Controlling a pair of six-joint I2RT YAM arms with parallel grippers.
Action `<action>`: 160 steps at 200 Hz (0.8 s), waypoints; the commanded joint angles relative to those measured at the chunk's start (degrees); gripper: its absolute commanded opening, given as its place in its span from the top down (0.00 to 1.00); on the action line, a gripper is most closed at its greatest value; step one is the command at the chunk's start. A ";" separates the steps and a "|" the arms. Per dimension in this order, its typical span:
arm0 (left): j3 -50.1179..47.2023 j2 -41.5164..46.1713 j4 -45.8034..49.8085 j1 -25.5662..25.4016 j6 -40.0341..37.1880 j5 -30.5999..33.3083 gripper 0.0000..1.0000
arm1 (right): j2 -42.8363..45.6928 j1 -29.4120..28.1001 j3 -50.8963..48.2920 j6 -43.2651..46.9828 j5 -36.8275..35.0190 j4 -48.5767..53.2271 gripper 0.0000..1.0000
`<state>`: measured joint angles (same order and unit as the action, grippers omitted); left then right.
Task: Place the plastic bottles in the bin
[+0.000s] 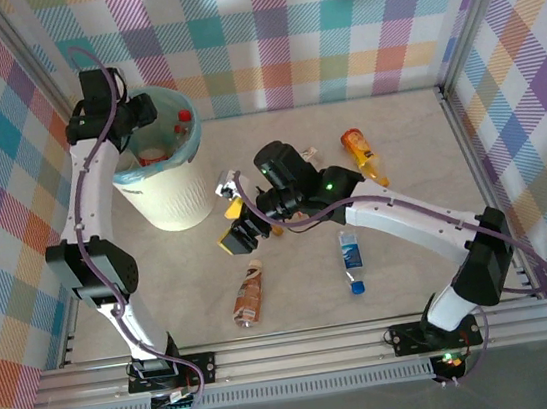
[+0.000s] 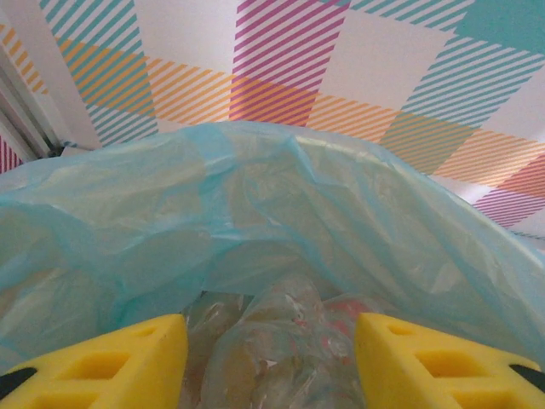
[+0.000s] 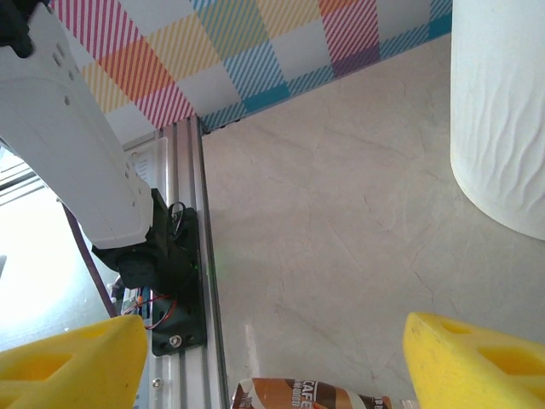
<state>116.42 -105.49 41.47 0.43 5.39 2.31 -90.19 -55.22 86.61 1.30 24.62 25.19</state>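
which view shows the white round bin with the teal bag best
Top external: the white round bin shows whole, pale teal bag folded over its rim, plastic bottles inside. Left wrist looks into it from close, at bag and clear bottles. Right wrist catches a strip of its white wall.

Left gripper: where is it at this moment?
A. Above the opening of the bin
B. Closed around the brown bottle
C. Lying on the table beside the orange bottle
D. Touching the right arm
A. The left wrist view shows the left gripper open, looking down into the teal bag, and in the top view that arm's end sits over the rim of the bin.
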 commanded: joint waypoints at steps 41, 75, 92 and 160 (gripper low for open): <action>13.45 3.16 14.65 1.75 2.38 2.86 0.30 | 2.95 -0.48 2.60 -1.75 -3.60 0.24 0.21; 11.49 8.80 12.87 1.77 2.72 7.38 0.24 | 4.79 -0.50 2.57 -2.97 -8.89 0.65 0.20; 8.86 11.29 12.50 1.77 2.70 6.60 0.25 | 5.61 -0.39 2.16 -3.22 -11.09 0.98 0.20; -8.36 21.61 8.64 2.18 1.95 4.29 0.32 | 8.70 5.63 1.84 -8.28 -23.35 7.88 0.20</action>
<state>113.47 -85.52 52.10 1.83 8.10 7.40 -84.62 -53.56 88.25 -3.22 5.41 29.74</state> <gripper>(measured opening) 0.700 0.796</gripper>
